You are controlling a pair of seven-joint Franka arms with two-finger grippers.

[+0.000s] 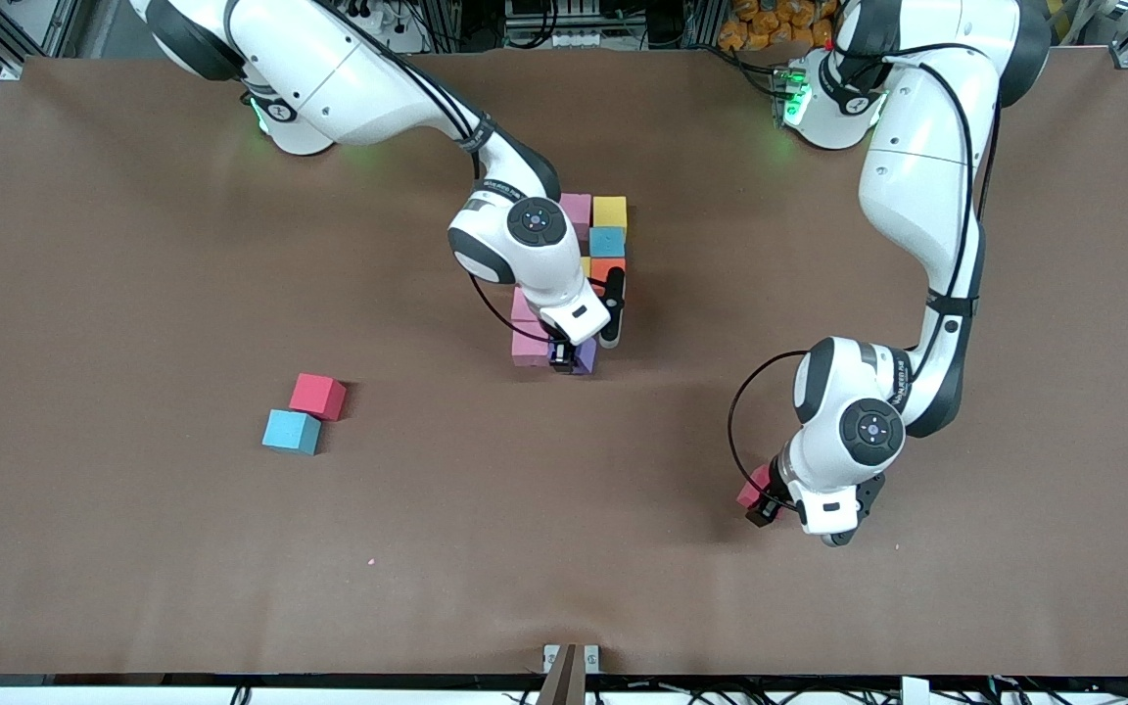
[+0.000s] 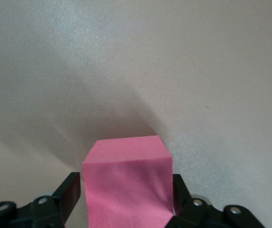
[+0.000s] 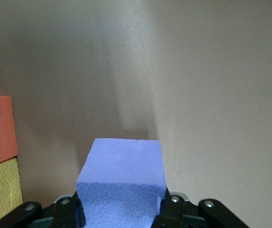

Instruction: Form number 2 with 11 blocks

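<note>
While the right gripper (image 1: 564,359) is clamped on a purple cube (image 3: 121,183) at the half-built 2 (image 1: 595,257), the left gripper (image 1: 765,504) has fingers around (not yet squeezing) a pink cube (image 2: 127,185), leaving red (image 1: 317,396) and blue (image 1: 292,432) loose.

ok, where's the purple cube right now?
The purple cube sits between the right gripper's closed fingers at the camera-near end of the block cluster mid-table, beside a pink cube.
</note>
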